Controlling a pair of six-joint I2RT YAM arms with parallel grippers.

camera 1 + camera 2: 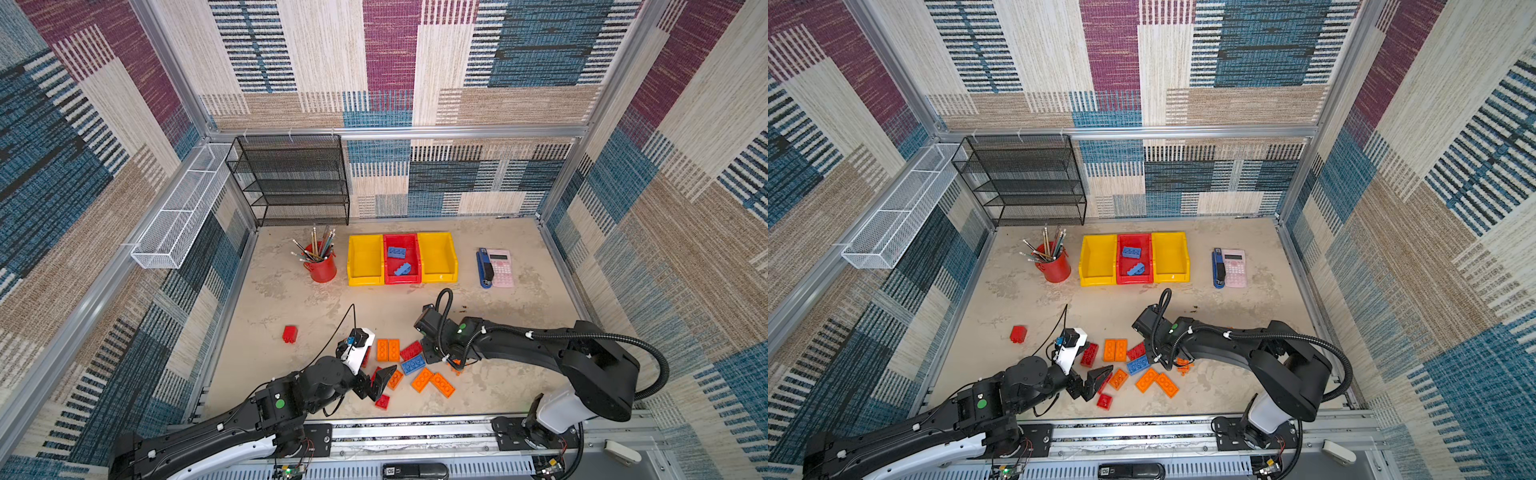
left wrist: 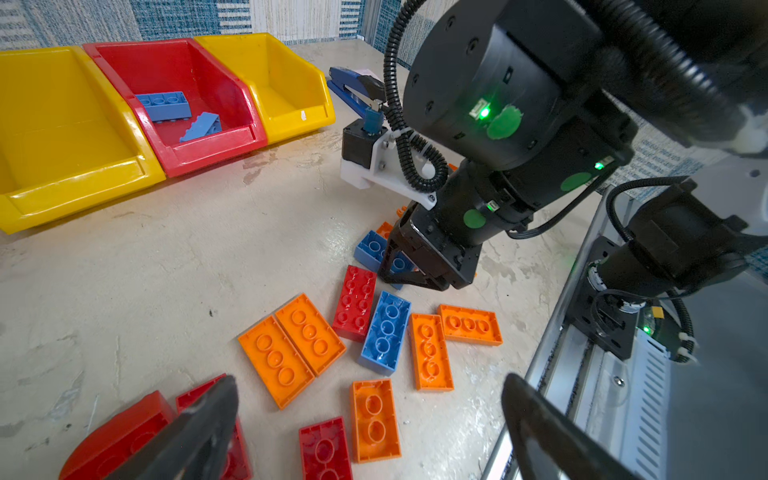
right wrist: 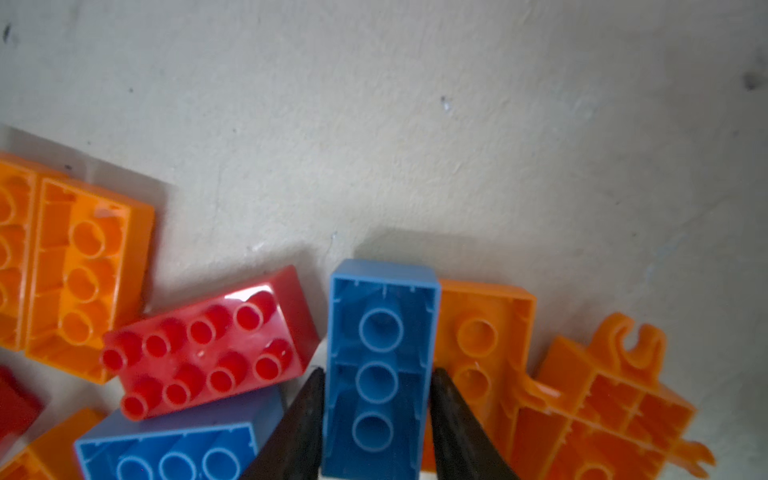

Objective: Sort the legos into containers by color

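Red, orange and blue legos lie scattered near the table's front [image 1: 415,370]. My right gripper [image 3: 376,374] points down into the pile, shut on an upturned blue lego [image 3: 380,353] with both fingers pressed on its long sides. Beside it lie a red lego [image 3: 208,345], another blue lego [image 3: 174,449] and a tabbed orange piece [image 3: 602,407]. My left gripper [image 2: 370,384] hovers open over red and orange legos [image 2: 374,419]. A lone red lego [image 1: 289,333] sits far left. Of the three containers at the back, the red one [image 1: 402,280] holds two blue legos [image 1: 396,252]. It stands between two yellow containers [image 1: 365,259] [image 1: 436,257].
A red pencil cup [image 1: 322,268] stands left of the containers. A blue stapler [image 1: 484,268] and pink calculator [image 1: 500,268] lie to their right. A black mesh shelf [image 1: 291,178] and white wire basket [image 1: 178,212] line the back left. A metal rail [image 1: 415,432] edges the front.
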